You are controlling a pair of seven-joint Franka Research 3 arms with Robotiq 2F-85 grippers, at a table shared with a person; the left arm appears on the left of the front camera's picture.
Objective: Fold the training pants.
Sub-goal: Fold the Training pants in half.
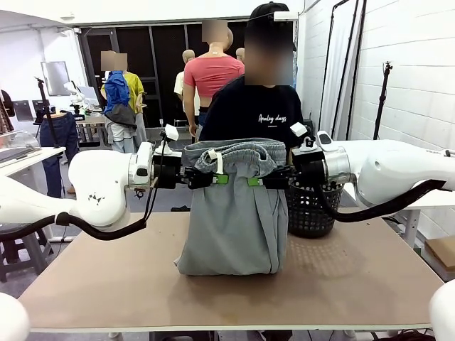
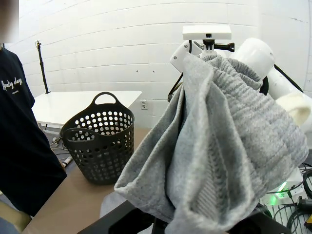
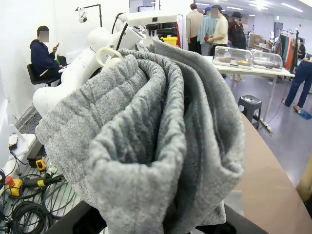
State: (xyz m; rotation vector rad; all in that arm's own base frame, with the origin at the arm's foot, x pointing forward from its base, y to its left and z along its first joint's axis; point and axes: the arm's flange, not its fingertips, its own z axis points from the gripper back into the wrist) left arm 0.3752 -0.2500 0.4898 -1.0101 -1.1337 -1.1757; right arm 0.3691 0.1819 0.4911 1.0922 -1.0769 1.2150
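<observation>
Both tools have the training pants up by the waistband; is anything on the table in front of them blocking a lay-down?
Nothing visible: the table in front of the training pants looks bare. The black basket stands behind them.

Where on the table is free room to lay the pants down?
Bare table lies left of the pants, along the near edge, and right of them in front of the basket. The middle is crowded: both grippers, left and right, hold the pants there.

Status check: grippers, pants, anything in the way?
Left gripper and right gripper both shut on the pants' waistband. Pants hang between them, hem resting on the table. Basket stands behind, person at far edge.
</observation>
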